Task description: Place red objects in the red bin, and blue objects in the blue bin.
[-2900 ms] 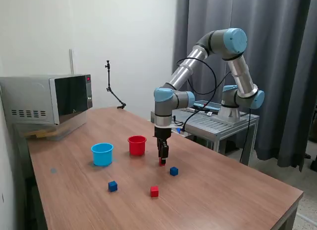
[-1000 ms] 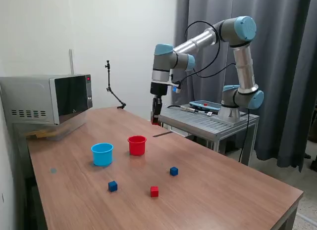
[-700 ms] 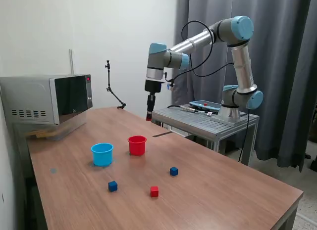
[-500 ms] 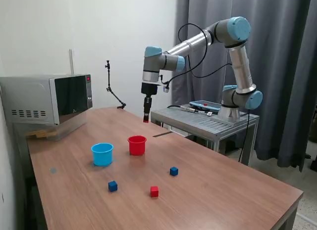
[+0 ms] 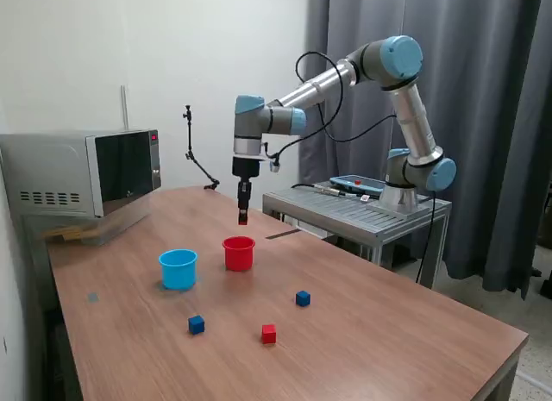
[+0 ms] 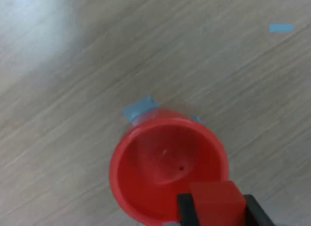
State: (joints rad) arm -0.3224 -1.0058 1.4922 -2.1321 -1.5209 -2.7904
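Jaws (image 6: 217, 211) closed on a tiny solid red cube (image 6: 217, 200), a black finger (image 6: 186, 209) on either side of it in the wrist view. In the exterior view the jaws (image 5: 243, 218) hang pointing down, in the air above the small round red plastic cup (image 5: 239, 253), clear of its rim. Wrist view shows the cup (image 6: 146, 187) open-mouthed beneath the held cube, inside empty, bits of light blue tape (image 6: 140, 108) on the wood at its far edge. Small round sky-blue plastic cup (image 5: 178, 268) stands upright just beside the red cup, toward the exterior view's left, not touching. Loose on the brown wooden tabletop (image 5: 388, 332), nearer the camera: a second tiny red cube (image 5: 269, 334), a tiny dark blue cube (image 5: 197, 324) to its left, another dark blue cube (image 5: 303, 298) to its right, all apart. Silver microwave (image 5: 82, 172) at the tabletop's far left corner.
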